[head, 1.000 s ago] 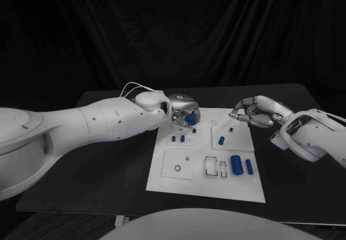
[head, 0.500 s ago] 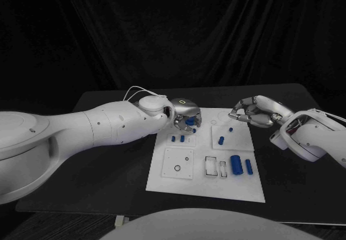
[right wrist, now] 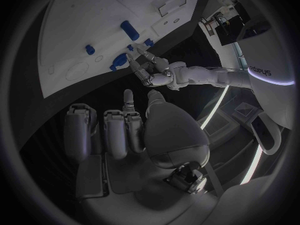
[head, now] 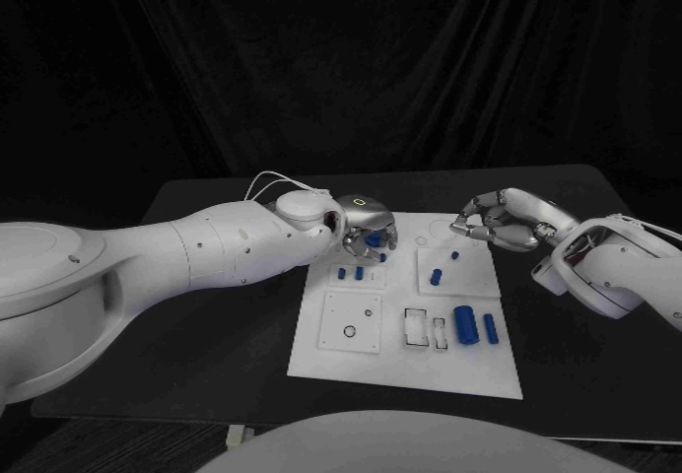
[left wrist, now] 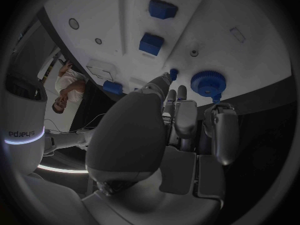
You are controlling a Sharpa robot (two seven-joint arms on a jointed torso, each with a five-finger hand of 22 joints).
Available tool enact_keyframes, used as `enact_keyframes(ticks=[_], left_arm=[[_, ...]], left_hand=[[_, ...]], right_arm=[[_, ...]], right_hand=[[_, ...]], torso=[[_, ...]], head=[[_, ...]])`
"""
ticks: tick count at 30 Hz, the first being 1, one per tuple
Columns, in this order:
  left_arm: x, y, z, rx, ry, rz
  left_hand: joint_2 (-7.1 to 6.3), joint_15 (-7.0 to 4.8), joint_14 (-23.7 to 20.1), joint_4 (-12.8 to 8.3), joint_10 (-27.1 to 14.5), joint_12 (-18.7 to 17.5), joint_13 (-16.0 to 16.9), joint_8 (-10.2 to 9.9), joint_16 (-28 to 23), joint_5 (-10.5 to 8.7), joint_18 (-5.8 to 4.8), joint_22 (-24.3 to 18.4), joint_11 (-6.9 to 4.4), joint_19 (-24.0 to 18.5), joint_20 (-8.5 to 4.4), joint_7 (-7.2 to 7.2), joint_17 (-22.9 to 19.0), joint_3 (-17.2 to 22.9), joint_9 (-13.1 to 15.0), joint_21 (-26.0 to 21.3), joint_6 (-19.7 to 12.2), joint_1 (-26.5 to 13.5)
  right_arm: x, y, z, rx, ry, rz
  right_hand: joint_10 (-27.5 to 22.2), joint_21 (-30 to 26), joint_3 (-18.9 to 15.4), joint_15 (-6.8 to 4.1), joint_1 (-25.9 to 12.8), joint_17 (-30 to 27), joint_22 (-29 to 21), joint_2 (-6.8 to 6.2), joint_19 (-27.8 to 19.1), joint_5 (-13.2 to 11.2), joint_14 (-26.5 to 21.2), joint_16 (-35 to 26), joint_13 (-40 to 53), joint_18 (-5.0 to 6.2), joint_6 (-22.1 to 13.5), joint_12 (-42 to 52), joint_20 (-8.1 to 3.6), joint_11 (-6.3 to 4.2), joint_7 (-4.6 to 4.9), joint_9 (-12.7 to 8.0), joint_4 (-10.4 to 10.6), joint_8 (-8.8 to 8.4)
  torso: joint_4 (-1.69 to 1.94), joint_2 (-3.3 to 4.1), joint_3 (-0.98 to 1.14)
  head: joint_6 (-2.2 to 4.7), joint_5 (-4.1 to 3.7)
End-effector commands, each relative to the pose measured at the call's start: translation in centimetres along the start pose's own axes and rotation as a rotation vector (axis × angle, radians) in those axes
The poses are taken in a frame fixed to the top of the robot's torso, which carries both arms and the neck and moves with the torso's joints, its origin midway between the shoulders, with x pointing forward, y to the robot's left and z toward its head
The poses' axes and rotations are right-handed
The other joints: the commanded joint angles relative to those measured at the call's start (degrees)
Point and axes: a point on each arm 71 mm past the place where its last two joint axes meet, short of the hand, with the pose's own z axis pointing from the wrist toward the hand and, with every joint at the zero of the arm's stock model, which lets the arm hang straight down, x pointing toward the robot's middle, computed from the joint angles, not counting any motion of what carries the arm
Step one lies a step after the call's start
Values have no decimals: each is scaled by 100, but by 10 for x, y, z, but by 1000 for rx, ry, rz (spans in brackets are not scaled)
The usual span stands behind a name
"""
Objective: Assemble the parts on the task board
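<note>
The robot has two big white arms, smooth and round like fat tubes. The left arm (head: 185, 258) gets thick near the body, and a thin white cable (head: 270, 181) loops out just behind the left hand (head: 363, 225). That hand is shiny silver with a tiny glowing ring on its back. The right hand (head: 501, 221) is silver too, made of chunky grey blocks. The right arm (head: 604, 271) has wires near its wrist. A glowing band and small dark letters (left wrist: 20, 133) mark the left arm.

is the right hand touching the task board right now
Apart. The head view shows the right hand curled, beyond the task board's far right corner; the right wrist view shows dark table between them.
</note>
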Motion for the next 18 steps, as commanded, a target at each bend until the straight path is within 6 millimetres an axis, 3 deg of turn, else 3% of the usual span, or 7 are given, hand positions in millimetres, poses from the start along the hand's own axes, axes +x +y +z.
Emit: enact_keyframes(ticks=[1, 9, 18], left_arm=[[2, -1, 2, -9, 12, -3], [4, -2, 4, -14, 23, -7], [7, -4, 7, -14, 30, -10]], left_hand=[[-21, 17, -22, -4, -13, -8, -3, -18, -12, 18, -57, 1182, 39, 199, 5, -19, -10, 29, -9, -25, -21, 29], [-9, 23, -48, -4, -35, -22, -9, -1, -43, 34, -52, 1175, 44, 188, 13, -47, -72, 49, -18, -48, -13, 24], [-4, 20, -87, -20, 9, -9, -7, 118, -69, 47, -45, 1169, 25, 174, 21, 23, -155, 80, 15, -71, 202, -12]], right_arm=[[1, -1, -1, 12, 4, 2], [1, -1, -1, 15, 6, 2], [1, -1, -1, 17, 7, 3]], right_hand=[[199, -37, -23, -35, 28, 772, 1221, 27, 199, 22, 405, -12, 905, 77, -21, -31, -45, -19, -18, -9, 2, -32], [197, -36, -24, -35, 34, 764, 1221, 24, 200, 28, 403, -17, 900, 77, -21, -35, -45, -19, -17, -12, 0, -35], [192, -41, -24, -35, 39, 763, 1220, 22, 198, 33, 403, -19, 891, 78, -21, -43, -45, -18, -17, -14, -1, -37]], torso=[[1, 1, -1], [-1, 0, 0], [1, -1, 2]], head=[[1, -8], [1, -12], [1, -22]])
